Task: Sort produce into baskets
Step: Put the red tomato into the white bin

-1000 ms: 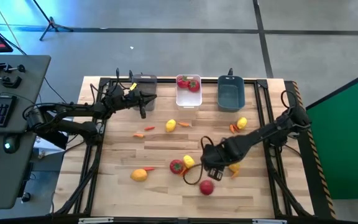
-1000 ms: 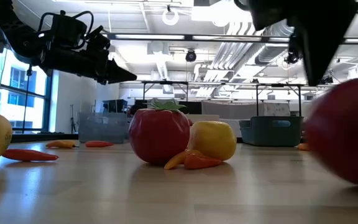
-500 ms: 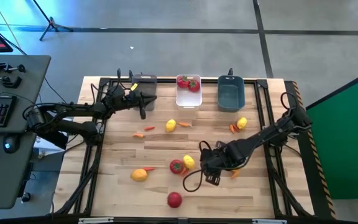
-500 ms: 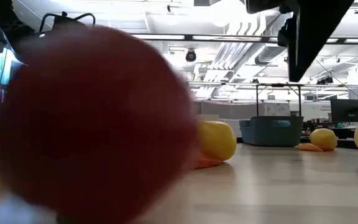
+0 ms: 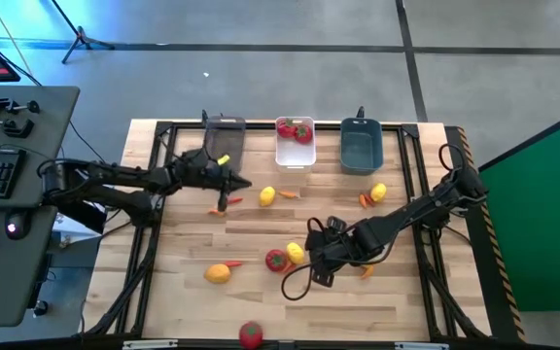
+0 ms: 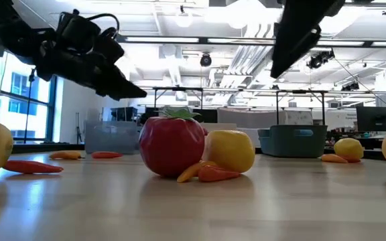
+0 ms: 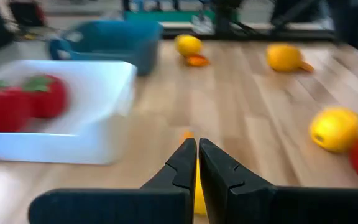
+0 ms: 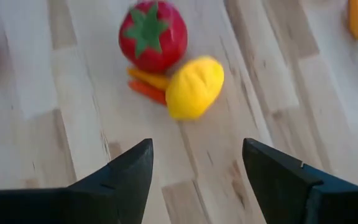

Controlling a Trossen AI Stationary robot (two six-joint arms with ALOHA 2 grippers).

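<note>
My right gripper [image 5: 319, 264] [image 8: 197, 174] hangs open, pointing steeply down, just near-right of a red tomato [image 5: 276, 260] [image 8: 153, 36] and a yellow lemon [image 5: 295, 253] [image 8: 194, 87], which lie together on two small carrots [image 8: 148, 84]. Nothing is between its fingers. Another tomato [image 5: 251, 333] lies at the table's near edge. My left gripper [image 5: 236, 185] [image 7: 197, 155] is shut and empty, above the table beside a lemon [image 5: 267, 196]. At the far edge stand the grey basket [image 5: 224, 136], the white basket [image 5: 295, 154] holding tomatoes, and the teal basket [image 5: 362, 148].
More produce lies loose on the wood: a lemon [image 5: 219, 273] with a carrot at the near left, carrot pieces [image 5: 217, 210] by my left arm, and a lemon [image 5: 378, 192] with a carrot [image 5: 366, 200] in front of the teal basket. A cable loops out to the left of my right gripper.
A red tomato that lay right by my right gripper has rolled away toward the near edge, passing close to the low camera, and now lies at that edge. My left gripper has swung from the grey basket toward the table's middle and tipped downward. My right gripper has turned and shifted slightly left.
</note>
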